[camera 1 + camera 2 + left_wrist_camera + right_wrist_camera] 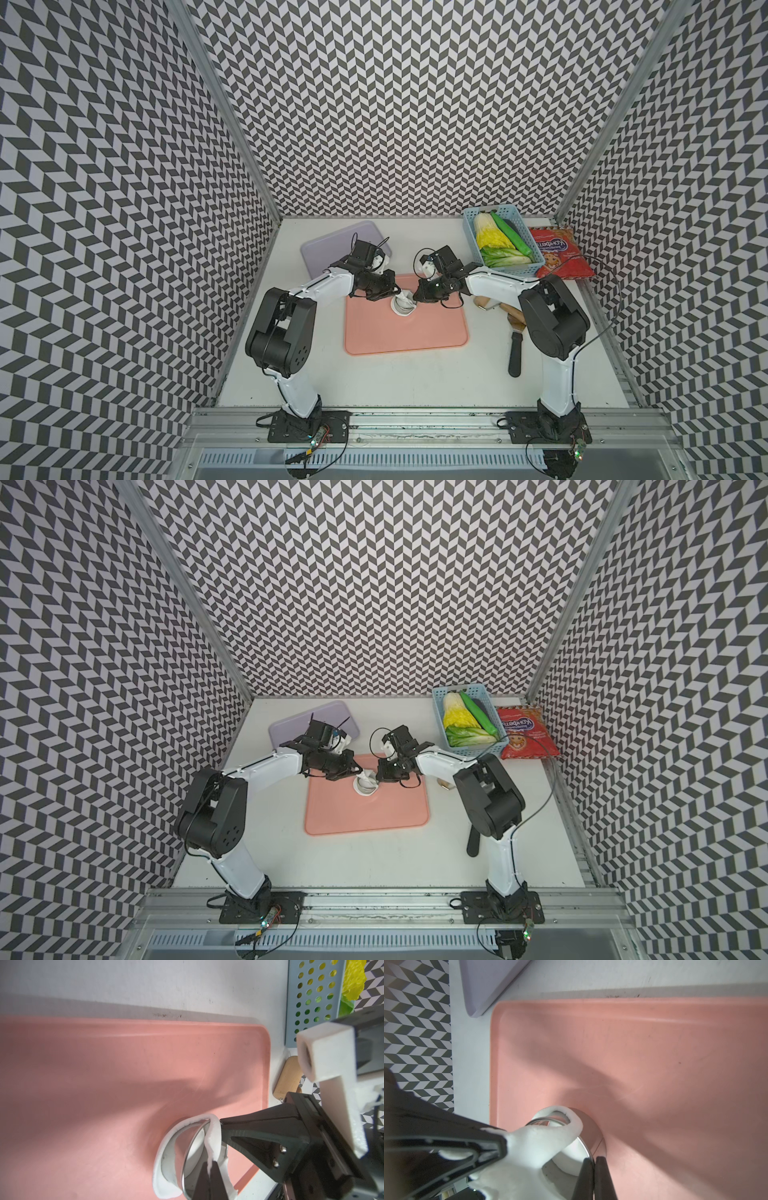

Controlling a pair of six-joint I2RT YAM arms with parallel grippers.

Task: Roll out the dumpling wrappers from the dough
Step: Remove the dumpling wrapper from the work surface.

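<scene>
- Hard up against the left wrist lens, the left tool [211,1165] is clenched on the dough [214,1136], with the white strip squeezed flat between its dark fingers.
- That dough is a ragged white band draped over and around the outside of a steel ring cutter [169,1159]. More white shows inside the ring, but I cannot tell whether it is a cut disc.
- The right tool [593,1160] is clamped on the ring's rim from the opposite side, one finger inside the wall and one outside.
- The ring stands on the pink tray [407,336], in its far half and about midway across. Both tools meet over it.
- Just past the pink tray's far left corner lies a lilac tray [328,249].
- Beyond its far right corner sits a blue basket [515,270] of leafy greens, with a red snack bag [561,253] further out.
- Right of the pink tray, a wooden handle [482,301] and a black-handled tool [514,353] lie on the white desk [374,382], partly under the right arm.
</scene>
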